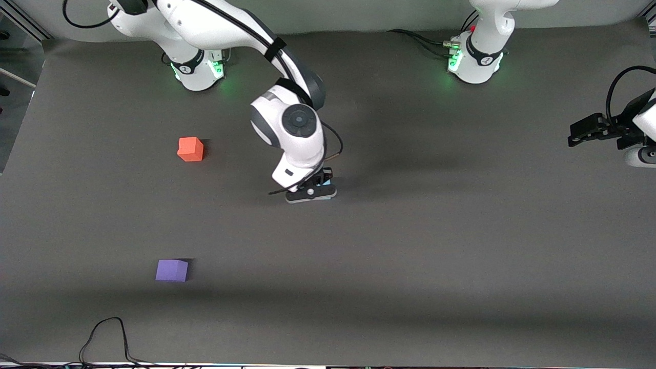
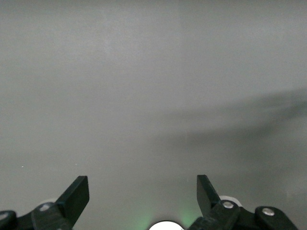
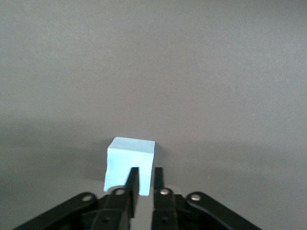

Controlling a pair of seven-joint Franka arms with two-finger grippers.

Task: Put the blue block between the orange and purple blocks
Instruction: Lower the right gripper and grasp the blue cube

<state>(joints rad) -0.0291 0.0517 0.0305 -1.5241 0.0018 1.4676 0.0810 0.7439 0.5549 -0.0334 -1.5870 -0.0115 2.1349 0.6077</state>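
Only right-wrist: blue block [image 3: 129, 165], right gripper [image 3: 144, 175].

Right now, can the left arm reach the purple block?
Probably not: the left hand waits open at its table end, the purple block lies toward the right arm's end, that arm lowered between.

Sky-blue block [image 3: 129, 165] mid-table; orange block [image 1: 190, 149] farther from camera than purple block [image 1: 172, 270]

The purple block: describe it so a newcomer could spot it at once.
On the dark grey table, look toward the right arm's end. Two cubes lie there; the purple block is the one nearer the front camera, with the orange block farther from it. It is the only violet cube.
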